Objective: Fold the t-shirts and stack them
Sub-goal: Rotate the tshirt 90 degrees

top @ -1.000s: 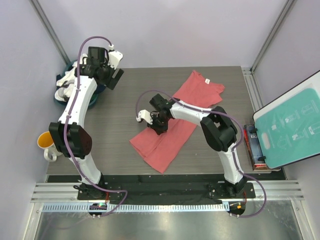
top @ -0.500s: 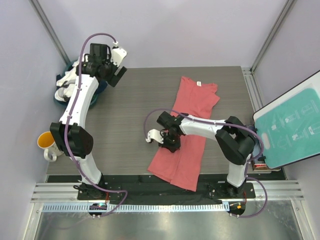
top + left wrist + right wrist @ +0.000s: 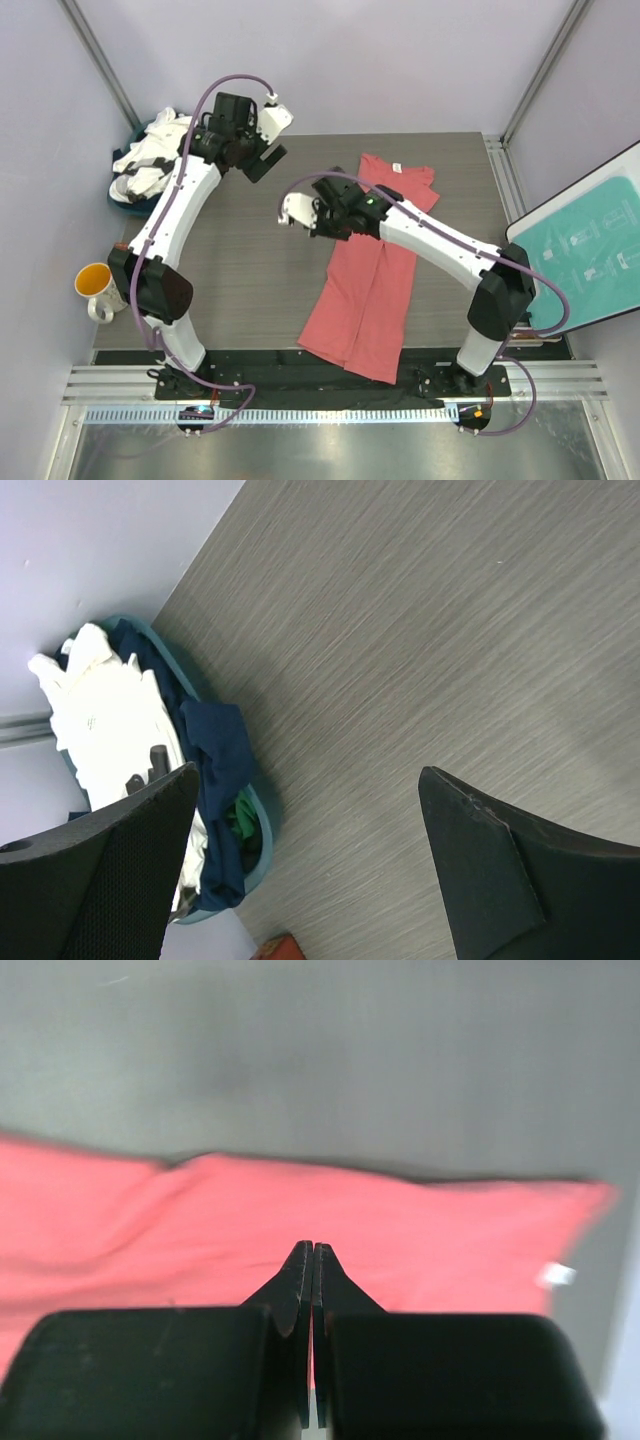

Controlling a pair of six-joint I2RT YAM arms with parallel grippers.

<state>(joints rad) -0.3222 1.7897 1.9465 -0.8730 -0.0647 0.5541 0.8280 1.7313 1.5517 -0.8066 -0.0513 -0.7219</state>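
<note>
A coral-red t-shirt lies folded lengthwise on the table, neck and white tag at the far end. It covers the lower part of the right wrist view, with its tag at the right. My right gripper is at the shirt's upper left edge with its jaws shut; no cloth shows between them. My left gripper is open and empty over bare table at the back left. White tees and a navy tee lie in a teal basket.
The basket pile sits off the table's back left corner. An orange-lined mug stands at the left edge. A teal board leans at the right over a dark box.
The right gripper dragged the shirt straight and toward the front, then moved up to its far left edge. The left arm has swung right, away from the basket.
</note>
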